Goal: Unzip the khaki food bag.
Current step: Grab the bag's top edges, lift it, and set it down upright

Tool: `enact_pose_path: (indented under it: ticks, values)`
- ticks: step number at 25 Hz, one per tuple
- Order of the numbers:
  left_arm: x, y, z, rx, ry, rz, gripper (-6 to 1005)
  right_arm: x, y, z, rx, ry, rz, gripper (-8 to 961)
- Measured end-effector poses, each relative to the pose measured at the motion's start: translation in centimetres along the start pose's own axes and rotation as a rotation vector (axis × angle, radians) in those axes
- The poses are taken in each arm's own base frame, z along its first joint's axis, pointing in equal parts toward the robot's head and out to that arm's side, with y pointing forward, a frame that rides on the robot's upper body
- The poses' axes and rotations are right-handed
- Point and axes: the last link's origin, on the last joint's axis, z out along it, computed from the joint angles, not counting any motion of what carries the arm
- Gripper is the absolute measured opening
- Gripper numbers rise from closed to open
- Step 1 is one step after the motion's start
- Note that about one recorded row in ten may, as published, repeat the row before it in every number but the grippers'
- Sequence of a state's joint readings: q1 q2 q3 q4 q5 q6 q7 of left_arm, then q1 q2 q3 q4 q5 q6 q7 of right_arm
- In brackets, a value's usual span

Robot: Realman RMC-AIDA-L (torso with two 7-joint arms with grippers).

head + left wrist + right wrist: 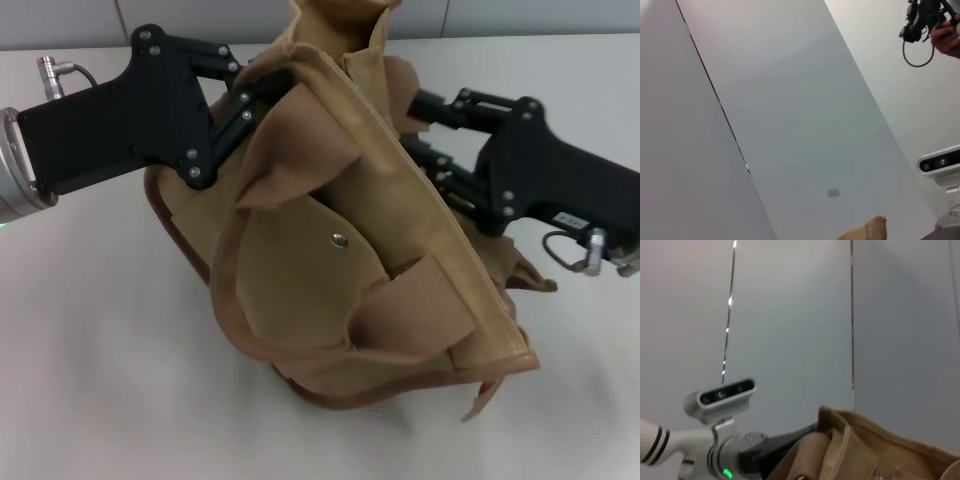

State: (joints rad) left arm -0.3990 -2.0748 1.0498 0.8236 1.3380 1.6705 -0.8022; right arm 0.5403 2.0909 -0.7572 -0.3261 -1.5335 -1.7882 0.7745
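From my remote seat, the khaki food bag (340, 250) sat slumped and tilted on the white table (90, 380), its front pocket with the metal snap (339, 240) turned toward the head camera and its upper edge leaning away toward the far wall. One wide webbing handle (300, 150) lay folded across the bag's front above the snap.

The left gripper (262, 92) reached in at the bag's upper left corner, its black fingers pressed against the fabric there. The tips were buried in the folds, almost shut, with cloth pinched between them. The right gripper (425, 125) came in on the bag's opposite side, near the top rear edge, part open and holding nothing.

The left wrist camera looked up at grey wall panels, with only a scrap of the bag (870, 231) showing. The right wrist camera caught the bag's tan rim (875, 450) with the left arm (715, 455) just beside it.
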Motion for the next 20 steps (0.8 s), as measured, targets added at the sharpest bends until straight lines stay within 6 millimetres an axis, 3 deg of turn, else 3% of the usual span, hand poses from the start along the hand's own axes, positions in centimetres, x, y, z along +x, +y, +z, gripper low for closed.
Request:
enact_pose_path:
  ticks: [14,20]
  values:
    - [0.2,0.1,0.4,-0.022,0.008,0.007,33,0.9,-0.9,2.1,-0.026,0.087,-0.051,408]
    - [0.2,0.2,0.6,-0.034,0.007,0.007,34,1.3,-1.1,2.9,-0.057,0.128,-0.059,349]
